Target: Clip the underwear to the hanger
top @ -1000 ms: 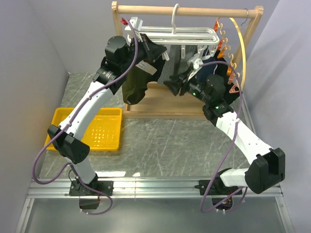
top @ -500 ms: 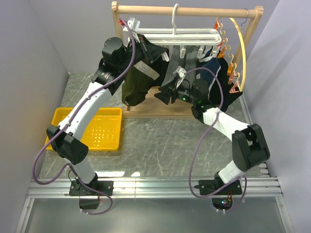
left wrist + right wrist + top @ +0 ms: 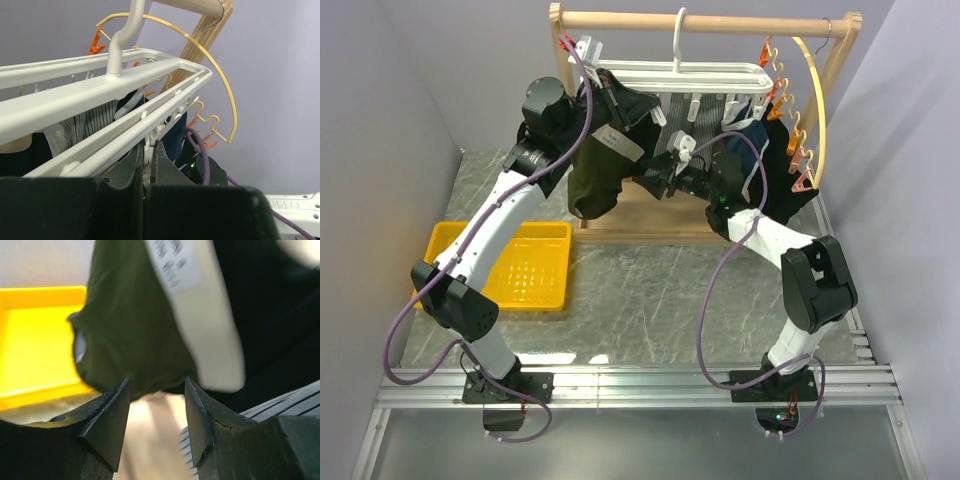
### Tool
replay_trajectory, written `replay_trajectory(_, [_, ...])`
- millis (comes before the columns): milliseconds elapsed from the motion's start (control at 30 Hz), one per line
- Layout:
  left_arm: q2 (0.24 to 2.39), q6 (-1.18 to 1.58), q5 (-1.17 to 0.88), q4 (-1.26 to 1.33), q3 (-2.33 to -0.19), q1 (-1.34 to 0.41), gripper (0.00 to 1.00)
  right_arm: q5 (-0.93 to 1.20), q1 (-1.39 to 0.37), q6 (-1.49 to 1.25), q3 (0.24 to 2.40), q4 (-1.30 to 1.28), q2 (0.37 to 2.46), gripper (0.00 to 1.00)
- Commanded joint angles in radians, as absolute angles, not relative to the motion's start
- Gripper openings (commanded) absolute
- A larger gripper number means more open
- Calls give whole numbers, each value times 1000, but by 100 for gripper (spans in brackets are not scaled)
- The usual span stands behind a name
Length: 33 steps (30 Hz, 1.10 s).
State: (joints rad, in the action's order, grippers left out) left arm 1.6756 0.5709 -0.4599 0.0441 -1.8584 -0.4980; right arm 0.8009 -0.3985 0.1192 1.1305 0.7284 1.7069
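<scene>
The olive-green underwear [image 3: 592, 180] with a beige waistband [image 3: 623, 141] hangs below the left end of the white grid hanger [image 3: 720, 72]. My left gripper [image 3: 609, 96] is up at that corner, shut on a white clip [image 3: 146, 156] under the hanger's rail [image 3: 75, 100]. My right gripper [image 3: 652, 180] is open, just right of the hanging underwear. In the right wrist view its jaws [image 3: 156, 385] stand apart below the olive cloth [image 3: 132, 330] and the labelled waistband [image 3: 212, 335], holding nothing. Whether the clip grips the cloth is hidden.
The hanger hooks over a wooden rack bar [image 3: 720, 20]. A curved wooden hoop with orange clips [image 3: 817, 100] hangs at the right. A striped garment [image 3: 672, 135] and a navy garment [image 3: 760, 135] hang from the hanger. A yellow tray [image 3: 535, 265] lies front left.
My right arm has swung left, bringing its open gripper from under the hanger's right half to beside the underwear. My left gripper has stayed at the hanger's left corner.
</scene>
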Motion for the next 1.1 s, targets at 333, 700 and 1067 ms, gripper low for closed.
replay_trajectory(333, [1615, 598, -574, 29, -1832, -500, 0, 612, -379, -377, 1146, 869, 1735, 49])
replay_trajectory(700, [1608, 620, -587, 51, -1819, -494, 0, 669, -351, -679, 1164, 948, 1773, 67])
replay_trajectory(1067, [1605, 676, -627, 81, -1799, -460, 0, 770, -333, -736, 1282, 1038, 1913, 70])
